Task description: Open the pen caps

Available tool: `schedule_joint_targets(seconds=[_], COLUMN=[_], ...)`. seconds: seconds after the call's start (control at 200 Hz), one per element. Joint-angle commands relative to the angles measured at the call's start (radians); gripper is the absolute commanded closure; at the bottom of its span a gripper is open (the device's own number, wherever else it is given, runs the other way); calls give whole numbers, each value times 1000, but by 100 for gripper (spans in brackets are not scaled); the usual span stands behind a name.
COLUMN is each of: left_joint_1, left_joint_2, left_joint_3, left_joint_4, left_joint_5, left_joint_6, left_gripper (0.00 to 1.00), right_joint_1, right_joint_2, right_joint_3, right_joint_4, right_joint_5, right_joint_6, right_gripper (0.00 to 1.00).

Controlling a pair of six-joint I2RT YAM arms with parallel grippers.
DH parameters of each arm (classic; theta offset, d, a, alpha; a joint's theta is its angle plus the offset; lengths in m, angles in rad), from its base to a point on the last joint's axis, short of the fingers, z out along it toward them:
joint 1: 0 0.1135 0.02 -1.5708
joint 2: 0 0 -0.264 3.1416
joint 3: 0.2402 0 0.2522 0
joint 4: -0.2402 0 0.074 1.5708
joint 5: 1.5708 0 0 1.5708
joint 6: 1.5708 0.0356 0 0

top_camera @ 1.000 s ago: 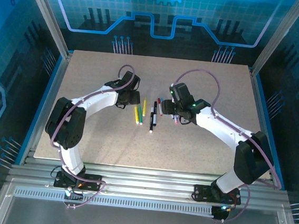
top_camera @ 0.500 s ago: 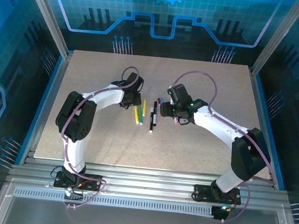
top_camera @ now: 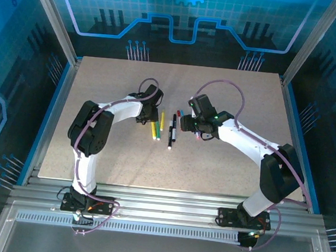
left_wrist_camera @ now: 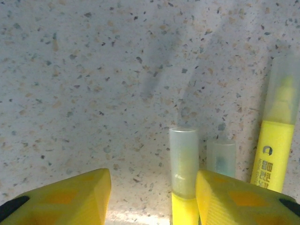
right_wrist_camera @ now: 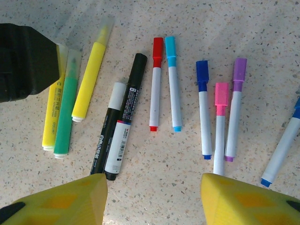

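Low over the table (left_wrist_camera: 93, 70), the left gripper (left_wrist_camera: 152, 193) holds its jaws parted; a clear highlighter cap (left_wrist_camera: 183, 157) stands between them, just beside one finger (left_wrist_camera: 234, 201), a wide gap on the other side, so nothing is clamped; a second clear cap (left_wrist_camera: 220, 157) peeks past that finger; the right gripper (right_wrist_camera: 153, 192) hovers, jaws wide, nothing between; straight ahead of them lie the red cap (right_wrist_camera: 158, 47) and light-blue cap (right_wrist_camera: 169, 46), both on their pens (right_wrist_camera: 153, 101); the pink cap (right_wrist_camera: 221, 93) sits off to one side.

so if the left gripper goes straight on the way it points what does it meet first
Likely the frosted cap of the yellow highlighter lying between the left gripper's fingers, though depth is unclear.
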Motion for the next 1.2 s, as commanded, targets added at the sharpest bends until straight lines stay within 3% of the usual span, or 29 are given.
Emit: schedule_joint_targets(seconds=[0.0, 0.22, 0.58, 0.981, 1.056, 1.196], left_joint_1=[-14, -18, -11, 23, 30, 49], left_joint_2=[37, 74, 125, 138, 128, 98], left_joint_3=[37, 66, 116, 128, 121, 97], left_joint_4=[-16, -41, -82, -80, -82, -78], left_joint_5=[-5, -17, -53, -1, -2, 10], left_joint_6=[-18, -23, -13, -17, -21, -22], left_gripper=[49, 56, 58, 77, 87, 93], right_joint_1=[-15, -19, -18, -14, -8, 9], right_joint_2=[-8, -6, 17, 51, 62, 72], right_joint_3=[-2, -10, 10, 27, 37, 53], right_joint_4=[-19, -14, -6, 6, 3, 8], right_joint_5=[-21, -32, -69, -110, -120, -130], right_joint_6=[13, 15, 10, 13, 13, 13], right_gripper=[44, 44, 46, 47, 48, 48])
